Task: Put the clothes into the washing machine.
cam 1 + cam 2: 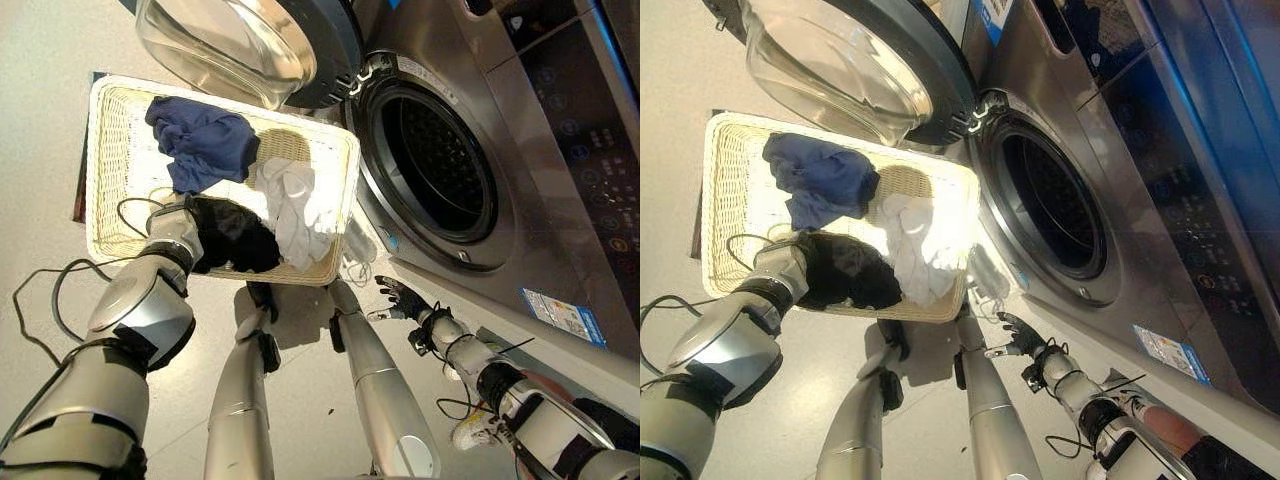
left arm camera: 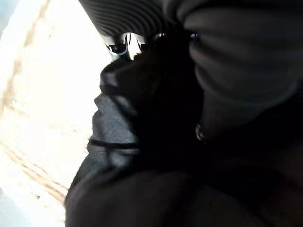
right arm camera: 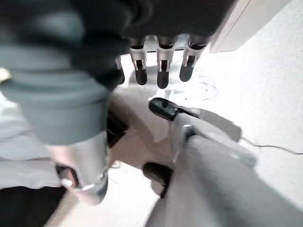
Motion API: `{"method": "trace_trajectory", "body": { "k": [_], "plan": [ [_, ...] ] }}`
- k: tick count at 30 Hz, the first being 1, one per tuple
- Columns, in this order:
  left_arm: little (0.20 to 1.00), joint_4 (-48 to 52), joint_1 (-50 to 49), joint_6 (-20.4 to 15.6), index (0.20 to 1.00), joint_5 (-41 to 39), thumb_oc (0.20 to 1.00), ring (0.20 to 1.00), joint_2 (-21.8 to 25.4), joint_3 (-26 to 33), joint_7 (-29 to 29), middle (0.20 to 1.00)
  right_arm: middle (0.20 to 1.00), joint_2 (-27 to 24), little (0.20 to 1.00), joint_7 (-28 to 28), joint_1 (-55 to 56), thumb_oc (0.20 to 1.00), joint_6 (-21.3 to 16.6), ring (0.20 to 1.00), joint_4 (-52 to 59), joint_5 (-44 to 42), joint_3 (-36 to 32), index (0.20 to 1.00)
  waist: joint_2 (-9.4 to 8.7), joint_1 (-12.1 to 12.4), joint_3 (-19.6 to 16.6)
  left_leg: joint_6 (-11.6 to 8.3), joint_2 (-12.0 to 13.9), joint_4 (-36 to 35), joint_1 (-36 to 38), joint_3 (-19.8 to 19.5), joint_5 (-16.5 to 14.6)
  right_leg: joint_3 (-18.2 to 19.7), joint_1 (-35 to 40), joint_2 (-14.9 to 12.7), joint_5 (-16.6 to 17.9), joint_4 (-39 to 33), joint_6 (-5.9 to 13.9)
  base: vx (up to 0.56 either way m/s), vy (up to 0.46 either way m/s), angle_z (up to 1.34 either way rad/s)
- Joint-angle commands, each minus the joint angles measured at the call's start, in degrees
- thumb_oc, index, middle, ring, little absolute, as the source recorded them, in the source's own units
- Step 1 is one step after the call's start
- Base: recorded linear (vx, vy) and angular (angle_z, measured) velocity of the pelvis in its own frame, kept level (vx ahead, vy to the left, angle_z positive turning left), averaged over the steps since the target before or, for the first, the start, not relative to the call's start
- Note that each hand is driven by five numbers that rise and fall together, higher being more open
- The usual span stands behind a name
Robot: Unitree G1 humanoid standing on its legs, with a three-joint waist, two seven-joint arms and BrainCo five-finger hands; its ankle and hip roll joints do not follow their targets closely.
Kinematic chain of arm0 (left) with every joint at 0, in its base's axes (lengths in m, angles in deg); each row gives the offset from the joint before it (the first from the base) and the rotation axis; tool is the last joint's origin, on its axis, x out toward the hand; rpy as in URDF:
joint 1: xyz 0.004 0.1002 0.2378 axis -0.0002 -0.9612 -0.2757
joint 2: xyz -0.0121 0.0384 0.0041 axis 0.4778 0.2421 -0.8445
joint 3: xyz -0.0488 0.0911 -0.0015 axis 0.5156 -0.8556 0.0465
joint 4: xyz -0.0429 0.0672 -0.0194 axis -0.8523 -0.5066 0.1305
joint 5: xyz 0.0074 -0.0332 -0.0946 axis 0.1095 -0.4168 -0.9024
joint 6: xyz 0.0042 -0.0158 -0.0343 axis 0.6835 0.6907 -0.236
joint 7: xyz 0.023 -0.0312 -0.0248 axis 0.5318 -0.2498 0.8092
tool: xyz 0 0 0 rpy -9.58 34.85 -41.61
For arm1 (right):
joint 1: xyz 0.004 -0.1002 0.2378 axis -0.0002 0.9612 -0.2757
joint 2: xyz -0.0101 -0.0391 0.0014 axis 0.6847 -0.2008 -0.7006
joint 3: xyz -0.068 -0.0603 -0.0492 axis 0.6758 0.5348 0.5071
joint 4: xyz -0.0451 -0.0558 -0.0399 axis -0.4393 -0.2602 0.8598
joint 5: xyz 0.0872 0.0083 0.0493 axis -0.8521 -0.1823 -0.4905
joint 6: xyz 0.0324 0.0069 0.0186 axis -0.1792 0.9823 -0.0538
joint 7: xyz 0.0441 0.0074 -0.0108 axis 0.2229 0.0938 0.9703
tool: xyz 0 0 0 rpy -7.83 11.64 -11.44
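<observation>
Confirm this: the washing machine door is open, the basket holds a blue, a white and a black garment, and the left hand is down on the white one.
Not quite. The left hand is down on the black garment, as the left eye view shows, not the white garment. The rest stands: the door is open and the basket holds the blue garment too.

Laundry basket above a pale floor point(image 1: 40, 100)

The wicker basket point(image 1: 110, 170) sits on a dark stand beside the washing machine point(image 1: 520, 150).

Pale smooth floor point(image 1: 40, 60), unevenly lit, with bright light falling beside the machine; dark stand edge point(image 1: 78, 190) visible.
</observation>
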Motion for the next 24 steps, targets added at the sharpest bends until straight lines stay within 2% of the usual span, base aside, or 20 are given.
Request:
{"method": "trace_trajectory", "body": {
  "k": [1,2,3,5,6,7,11,13,14,19,24],
  "plan": [
    [0.200,4.03,-6.37,-11.97,0.200,-23.41,0.200,0.200,-3.04,8.75,4.08,0.200,1.000,-1.75,1.000,-2.87,1.46,1.000,-2.65,1.000,6.99,-4.44,-0.33,1.000,-0.08,0.35,0.47,-2.72,-3.56,-0.65,2.62,-2.49,0.26,-1.70,2.75,2.70,-1.08,-0.19,1.92,-0.02,-0.055,0.00],
    [0.200,4.46,-6.42,-12.82,0.200,-24.30,0.200,0.200,-3.05,9.41,4.55,0.200,1.000,-1.78,1.000,-3.05,1.56,1.000,-2.60,1.000,7.47,-4.43,-0.49,1.000,-0.02,0.40,0.47,-2.72,-3.56,-0.81,2.83,-2.55,0.29,-1.70,2.91,2.73,-1.14,-0.22,1.93,-0.02,-0.062,0.00],
    [0.200,7.46,-7.02,-15.74,0.200,-27.19,0.200,0.200,-2.68,12.28,6.36,0.200,1.000,-2.08,1.000,-4.06,2.18,1.000,-3.47,1.000,9.79,-4.29,-1.57,1.000,0.40,0.79,0.47,-2.79,-3.56,-1.73,3.96,-2.82,0.49,-1.84,3.77,2.74,-1.36,-0.50,2.00,-0.02,-0.049,0.01],
    [0.200,10.61,-7.82,-17.38,0.200,-29.48,0.200,0.200,-2.15,13.44,8.21,0.200,1.000,-2.33,1.000,-4.86,2.65,1.000,-4.27,1.000,11.59,-4.00,-2.41,1.000,0.75,1.15,0.47,-2.89,-3.60,-2.41,4.70,-3.02,0.74,-1.98,4.44,2.75,-1.38,-0.81,2.02,-0.03,-0.063,0.05],
    [0.200,18.01,-10.19,-17.66,0.200,-31.96,0.200,0.200,-1.10,16.23,10.38,0.200,1.000,-3.37,1.000,-6.83,3.63,1.000,-4.09,1.000,16.79,-3.97,-4.00,1.000,1.49,2.07,0.47,-3.15,-3.70,-3.76,6.29,-3.58,1.18,-2.37,5.93,2.63,-1.47,-1.57,2.07,-0.04,-0.069,0.08],
    [0.200,18.50,-10.46,-18.41,0.200,-32.22,0.200,0.200,-1.01,16.47,10.99,0.200,1.000,-3.48,1.000,-7.06,3.75,1.000,-4.46,1.000,17.17,-3.93,-4.18,1.000,1.58,2.17,0.47,-3.18,-3.72,-3.91,6.48,-3.65,1.23,-2.40,6.11,2.61,-1.48,-1.66,2.07,-0.04,-0.091,0.08],
    [0.200,31.73,-17.44,-20.16,0.200,-32.85,0.200,0.200,0.86,21.42,15.99,0.200,1.000,-4.74,1.000,-10.67,5.33,1.000,-5.26,1.000,25.31,-3.73,-8.97,1.000,3.28,4.67,0.47,-3.40,-3.95,-7.50,11.66,-4.98,1.94,-4.38,10.74,1.77,-1.97,-3.38,2.41,-0.04,-0.095,0.13],
    [0.200,33.65,-18.86,-20.91,0.200,-32.28,0.200,0.200,1.10,22.49,16.77,0.200,1.000,-4.84,1.000,-11.15,5.46,1.000,-5.20,1.000,26.49,-3.97,-10.05,1.000,3.54,5.08,0.47,-3.37,-4.09,-8.15,12.50,-5.22,2.27,-4.72,11.47,1.59,-2.06,-3.54,2.39,-0.04,-0.071,0.19],
    [0.200,37.29,-22.37,-22.79,0.200,-31.60,0.200,0.200,1.37,24.20,18.21,0.200,1.000,-5.08,1.000,-12.06,6.51,1.000,-6.04,1.000,28.98,-4.54,-12.20,1.000,4.30,6.13,0.47,-3.31,-4.10,-9.36,14.98,-5.87,2.28,-5.46,13.83,1.41,-2.82,-3.77,2.38,-0.04,-0.070,0.14],
    [0.200,45.61,-29.54,-25.12,0.200,-31.42,0.200,0.200,1.78,27.96,18.10,0.200,1.000,-4.63,1.000,-11.67,8.48,1.000,-5.81,1.000,34.01,-4.46,-15.65,1.000,5.58,7.85,0.47,-3.17,-4.14,-12.05,19.36,-7.18,3.07,-6.59,18.00,1.06,-3.90,-4.20,2.30,-0.03,-0.046,0.16],
    [0.200,53.07,-34.95,-27.97,0.200,-33.73,0.200,0.200,0.88,30.30,10.61,0.200,1.000,-3.73,1.000,-8.54,8.04,1.000,-4.32,1.000,37.84,-3.16,-16.26,1.000,6.97,9.37,0.47,-3.21,-3.93,-15.27,24.23,-8.42,4.10,-7.78,22.99,0.87,-4.76,-5.25,2.27,-0.03,-0.034,0.14]
  ]
}}
